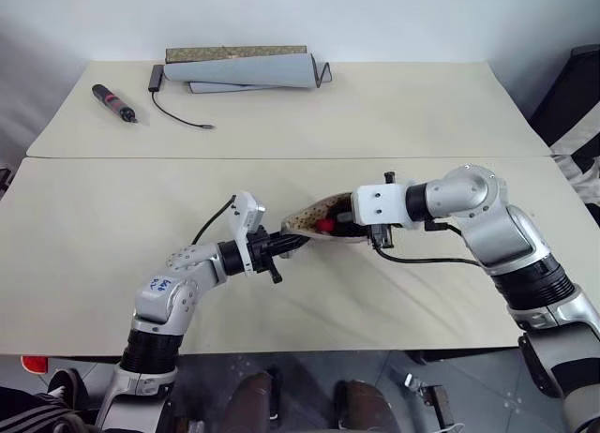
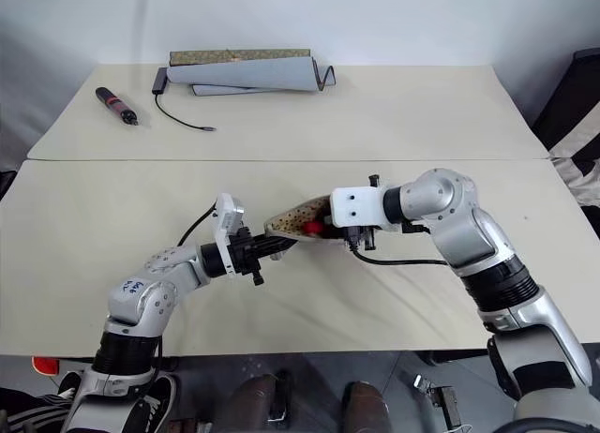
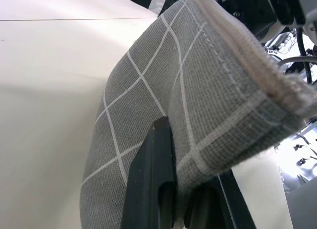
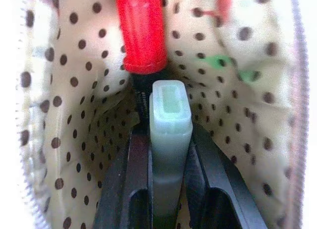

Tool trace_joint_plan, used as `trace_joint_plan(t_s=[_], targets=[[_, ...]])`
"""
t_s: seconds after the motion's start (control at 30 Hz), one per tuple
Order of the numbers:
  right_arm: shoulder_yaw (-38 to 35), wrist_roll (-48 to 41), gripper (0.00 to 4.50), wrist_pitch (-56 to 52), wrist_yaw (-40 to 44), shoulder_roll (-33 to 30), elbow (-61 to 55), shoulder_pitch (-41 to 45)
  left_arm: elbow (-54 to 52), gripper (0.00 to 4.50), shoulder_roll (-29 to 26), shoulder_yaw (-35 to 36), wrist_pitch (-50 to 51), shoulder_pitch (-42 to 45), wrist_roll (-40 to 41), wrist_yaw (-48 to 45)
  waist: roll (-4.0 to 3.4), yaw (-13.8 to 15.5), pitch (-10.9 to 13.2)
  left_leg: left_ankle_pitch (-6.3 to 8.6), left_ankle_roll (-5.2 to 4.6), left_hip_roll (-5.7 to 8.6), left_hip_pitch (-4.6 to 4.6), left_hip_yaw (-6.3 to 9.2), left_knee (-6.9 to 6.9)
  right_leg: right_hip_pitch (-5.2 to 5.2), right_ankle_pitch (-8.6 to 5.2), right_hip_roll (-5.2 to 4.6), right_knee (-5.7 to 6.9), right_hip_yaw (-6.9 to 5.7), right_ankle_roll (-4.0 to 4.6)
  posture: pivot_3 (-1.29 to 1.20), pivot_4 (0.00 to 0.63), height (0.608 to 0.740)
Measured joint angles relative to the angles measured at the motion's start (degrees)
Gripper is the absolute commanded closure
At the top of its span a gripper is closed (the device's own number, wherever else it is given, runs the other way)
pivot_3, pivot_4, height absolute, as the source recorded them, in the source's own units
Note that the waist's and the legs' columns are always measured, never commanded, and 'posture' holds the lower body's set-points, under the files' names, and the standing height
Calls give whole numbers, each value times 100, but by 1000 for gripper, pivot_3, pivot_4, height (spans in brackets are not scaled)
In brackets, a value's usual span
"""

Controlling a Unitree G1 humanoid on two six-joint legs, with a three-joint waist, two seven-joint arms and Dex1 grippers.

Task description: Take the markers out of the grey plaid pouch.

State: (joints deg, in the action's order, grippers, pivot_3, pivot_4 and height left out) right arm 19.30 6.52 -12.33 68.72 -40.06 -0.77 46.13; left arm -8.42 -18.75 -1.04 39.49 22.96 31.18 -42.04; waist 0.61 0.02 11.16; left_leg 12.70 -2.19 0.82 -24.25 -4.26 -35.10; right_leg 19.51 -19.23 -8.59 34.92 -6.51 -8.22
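Above the pale surface (image 1: 394, 114), the left gripper (image 3: 173, 189) pinches the soft, floppy grey plaid pouch (image 3: 163, 105) by its end; inside its open mouth, the right gripper (image 4: 168, 140) clamps a light, rigid pale green marker (image 4: 170, 125) by its cap end, a red-capped marker (image 4: 141, 33) just behind.

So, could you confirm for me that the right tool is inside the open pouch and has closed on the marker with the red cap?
Not quite: the right tool is inside the grey plaid pouch, but it has closed on the pale green-white marker. The red-capped marker lies ungripped beyond it, as the right wrist view shows.
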Motion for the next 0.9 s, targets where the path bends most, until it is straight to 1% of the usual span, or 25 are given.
trace_joint_plan(t_s=[0.23, 0.37, 0.43, 0.5, 0.57, 0.6, 0.77, 0.83, 0.9], targets=[[-613, -904, 4051, -594, 229, -33, -488, -19, 61, 4500, 14, 21, -271, 62, -77, 110, 0, 7, 0, 1, -1, 0, -1, 0, 0, -1, 0, -1, -2, -1, 0, 0, 150, 740], [-905, -1371, 4051, -999, 311, -180, -700, -21, 179, 4500, 14, 47, -356, 125, -90, 121, 0, 11, 0, 2, -1, 0, -1, 0, 0, 0, 0, -3, -10, 0, 0, 0, 150, 740], [-1208, -1767, 4051, -1392, 290, -202, -835, -4, 232, 4500, 11, 44, -401, 122, -125, 124, 0, 11, 1, 3, -2, 0, -3, 0, 1, 2, 0, -3, -13, 0, 0, 0, 150, 740], [-1709, -2376, 4051, -1996, 134, -187, -975, 135, 234, 4500, 11, 43, -495, 123, -196, 134, 0, 11, 1, 3, -2, -1, -3, 0, 1, 2, 1, -4, -12, 0, 2, 0, 150, 740], [-1938, -2597, 4051, -2208, 52, -193, -1046, 252, 237, 4500, 9, 44, -525, 124, -218, 146, 0, 10, 1, 4, -2, -1, -3, 0, 1, 2, 1, -5, -15, 0, 2, 0, 150, 740], [-2198, -2857, 4051, -2427, -15, -326, -1128, 318, 243, 4500, 10, 42, -575, 126, -241, 176, 0, 13, 0, 7, -3, -2, -2, 0, 1, 1, 1, -5, -20, -1, 2, 0, 150, 740], [-2472, -2916, 4051, -2402, -33, -1061, -847, 309, 302, 4500, -69, 106, -665, 125, -288, 182, 0, 63, 1, 17, -12, -1, -3, -14, 1, 3, 2, -12, -31, 4, 0, 0, 150, 740], [-2598, -2794, 4051, -2189, -37, -1371, -528, 309, 419, 4500, -193, 182, -736, 124, -290, 156, 0, 74, 0, 19, -11, -2, -3, -17, 1, 5, 2, -10, -35, 6, 0, 0, 150, 740], [-2598, -2484, 4051, -1624, -58, -1638, -277, 148, 508, 4500, -267, 281, -758, 118, -308, 148, 0, 81, 0, 22, -6, -5, -3, -22, 2, 7, 2, -7, -37, 7, 0, 0, 150, 740]])
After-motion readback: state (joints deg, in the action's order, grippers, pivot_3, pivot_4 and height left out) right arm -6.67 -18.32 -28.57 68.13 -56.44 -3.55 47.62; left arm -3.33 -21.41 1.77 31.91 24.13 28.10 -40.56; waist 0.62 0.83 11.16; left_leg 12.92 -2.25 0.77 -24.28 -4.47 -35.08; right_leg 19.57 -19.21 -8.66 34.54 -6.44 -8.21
